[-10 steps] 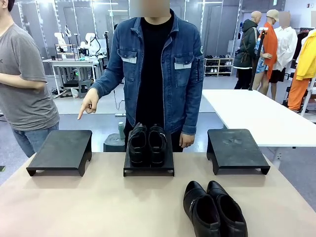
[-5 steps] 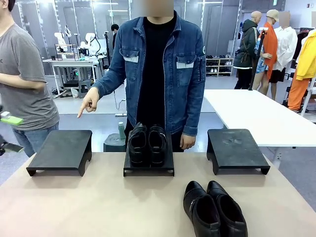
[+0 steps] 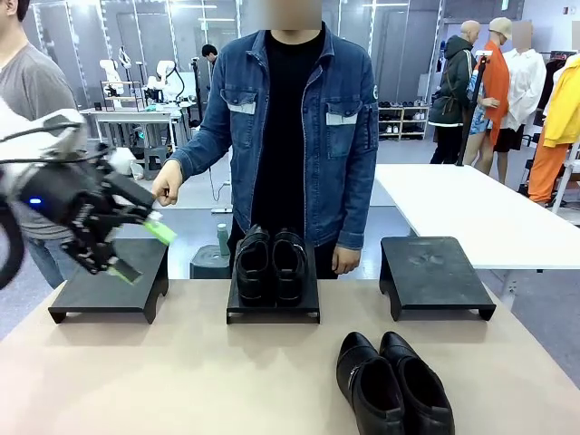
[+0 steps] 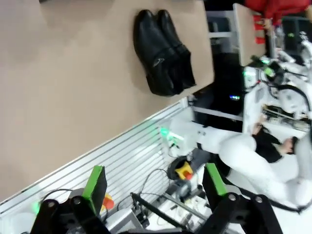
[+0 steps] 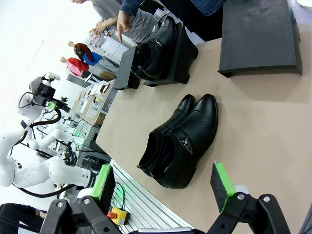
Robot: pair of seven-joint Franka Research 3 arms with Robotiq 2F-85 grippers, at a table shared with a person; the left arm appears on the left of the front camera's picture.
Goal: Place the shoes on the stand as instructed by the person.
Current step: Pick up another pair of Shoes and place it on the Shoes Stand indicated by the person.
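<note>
One pair of glossy black shoes (image 3: 270, 265) stands on the middle black stand (image 3: 272, 310), also seen in the right wrist view as the far shoes (image 5: 156, 46). A second pair of shoes (image 3: 392, 385) lies on the table at the front right, side by side (image 5: 180, 144) (image 4: 163, 51). The person in a denim jacket holds a hand (image 3: 168, 188) above the left stand (image 3: 100, 290). My left gripper (image 3: 142, 251) hangs open in front of that stand, holding nothing (image 4: 155, 181). My right gripper (image 5: 163, 184) is open above the table's near edge, close to the second pair.
A third black stand (image 3: 435, 272) sits at the far right of the tan table (image 3: 181, 381). Another person in a grey T-shirt (image 3: 36, 91) stands at the far left. A white table (image 3: 471, 208) lies behind on the right.
My left arm has swung into the front view from the left and now covers part of the left stand. The person's hand stays over that stand; the shoes have not moved.
</note>
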